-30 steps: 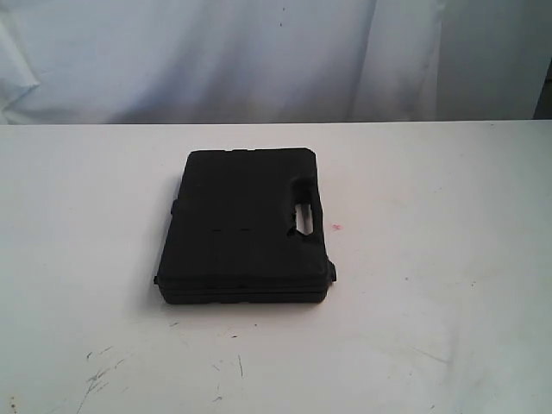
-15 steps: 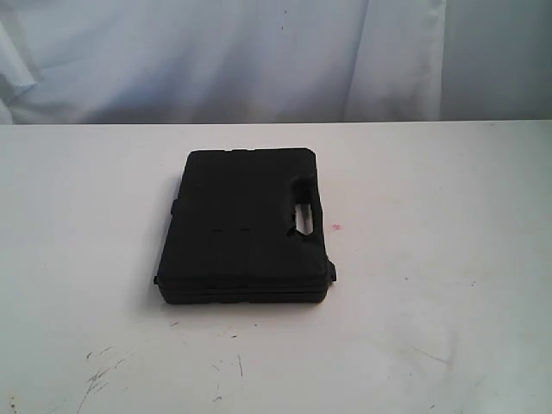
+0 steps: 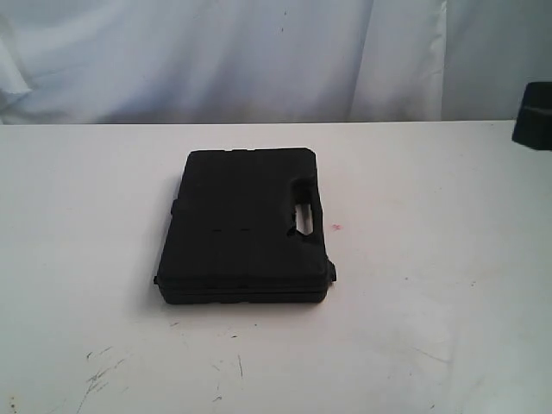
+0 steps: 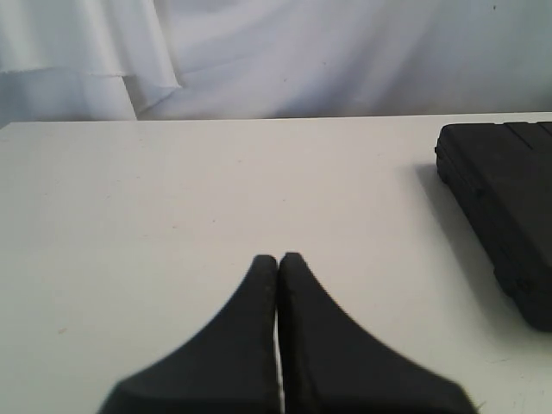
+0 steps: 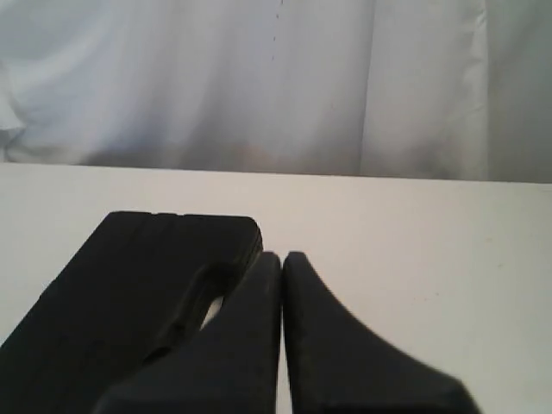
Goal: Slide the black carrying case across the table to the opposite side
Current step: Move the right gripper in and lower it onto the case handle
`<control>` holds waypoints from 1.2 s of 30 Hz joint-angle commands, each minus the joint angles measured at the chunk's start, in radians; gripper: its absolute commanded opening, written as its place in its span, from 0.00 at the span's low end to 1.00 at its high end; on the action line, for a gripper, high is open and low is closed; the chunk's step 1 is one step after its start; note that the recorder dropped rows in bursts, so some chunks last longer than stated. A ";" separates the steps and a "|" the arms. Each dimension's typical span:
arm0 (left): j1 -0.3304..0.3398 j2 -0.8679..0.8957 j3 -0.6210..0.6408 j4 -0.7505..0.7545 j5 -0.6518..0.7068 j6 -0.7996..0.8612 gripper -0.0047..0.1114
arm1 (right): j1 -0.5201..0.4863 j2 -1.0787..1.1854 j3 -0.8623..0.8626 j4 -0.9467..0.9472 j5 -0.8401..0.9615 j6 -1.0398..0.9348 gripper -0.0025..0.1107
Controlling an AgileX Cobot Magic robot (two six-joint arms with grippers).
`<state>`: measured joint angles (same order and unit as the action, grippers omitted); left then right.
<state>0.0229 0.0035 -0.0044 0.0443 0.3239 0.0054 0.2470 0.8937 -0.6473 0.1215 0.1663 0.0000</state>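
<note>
The black carrying case (image 3: 241, 228) lies flat near the middle of the white table (image 3: 431, 259), its handle cut-out on the right side. A dark part of my right arm (image 3: 535, 116) shows at the right edge, well clear of the case. In the right wrist view my right gripper (image 5: 282, 255) is shut and empty, with the case (image 5: 129, 293) just beside and beyond its fingertips. My left gripper (image 4: 278, 257) is also shut and empty over bare tabletop, and the case (image 4: 504, 198) lies off to one side of it.
A white cloth backdrop (image 3: 259, 52) hangs behind the table's far edge. Dark scuff marks (image 3: 99, 371) streak the near left of the tabletop. A tiny red spot (image 3: 336, 227) sits just right of the case.
A dark part of my right arm has come into the exterior view at the right edge. The case has not moved.
</note>
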 commanded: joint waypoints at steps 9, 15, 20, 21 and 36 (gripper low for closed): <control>0.000 -0.003 0.004 -0.006 -0.006 0.003 0.04 | 0.062 0.197 -0.010 -0.009 0.037 -0.015 0.02; 0.000 -0.003 0.004 -0.006 -0.006 0.003 0.04 | 0.062 0.306 -0.010 -0.009 -0.082 -0.019 0.02; 0.000 -0.003 0.004 -0.006 -0.006 0.003 0.04 | 0.062 0.381 -0.010 -0.009 -0.198 -0.009 0.02; 0.000 -0.003 0.004 -0.006 -0.006 0.003 0.04 | 0.062 0.392 -0.010 -0.009 -0.198 0.000 0.02; 0.000 -0.003 0.004 -0.006 -0.006 0.003 0.04 | 0.062 0.648 -0.240 0.088 0.240 0.057 0.02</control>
<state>0.0229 0.0035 -0.0044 0.0443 0.3239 0.0054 0.3022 1.5177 -0.8322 0.2020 0.3371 0.0564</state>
